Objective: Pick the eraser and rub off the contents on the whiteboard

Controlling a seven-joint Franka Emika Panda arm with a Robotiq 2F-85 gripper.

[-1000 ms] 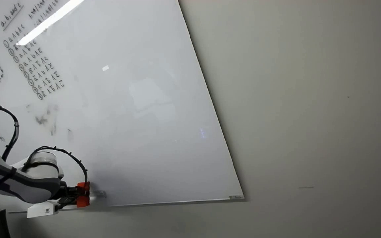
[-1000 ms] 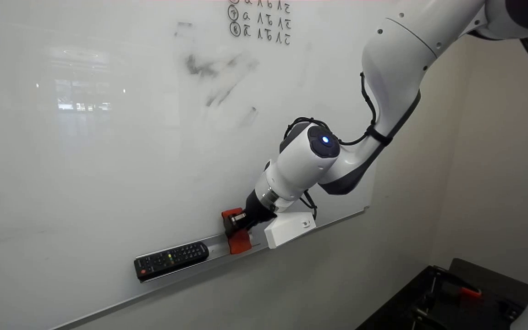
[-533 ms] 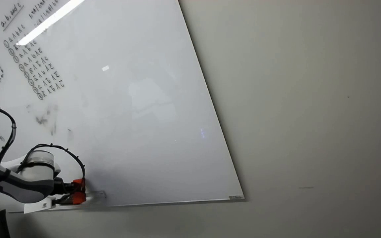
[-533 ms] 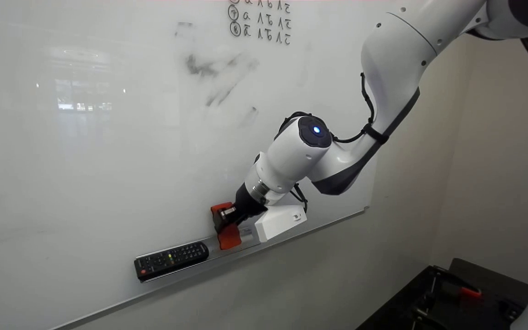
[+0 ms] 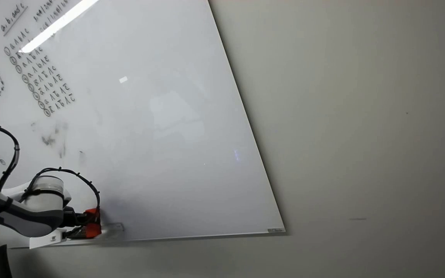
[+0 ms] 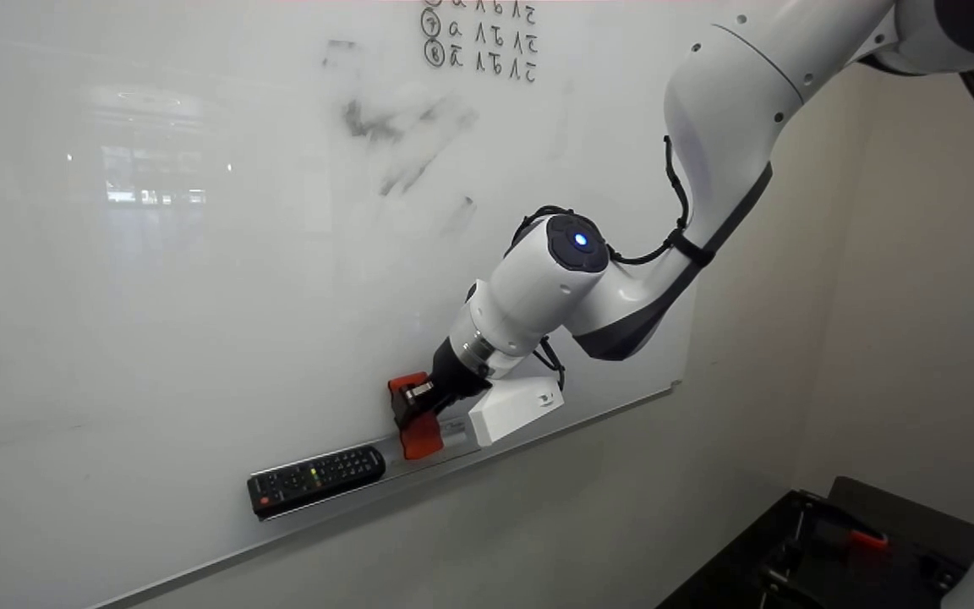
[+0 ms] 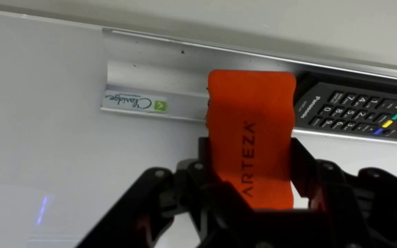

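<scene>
Look first to the eraser (image 7: 252,113), held near its middle, by the long sides, in the end effector (image 7: 250,155), closed on it in front of the tray (image 7: 150,75) at the foot of the whiteboard (image 6: 199,338); hard to tell whether touching or apart. Could catch the edge of the tray if dragged upward without being drawn clear, and so twist in the grip. Likely to nudge the remote (image 6: 318,480), just beside it, if swung that way. Higher up, at the contents (image 6: 375,131), dark and smeary, might only spread the marks if pressed tilted or too lightly. With too long a stroke, could also wipe the column of writing (image 6: 480,35) just above. Watch the white housing (image 6: 517,412) too: at a depth hard to judge, perhaps liable to scrape.
</scene>
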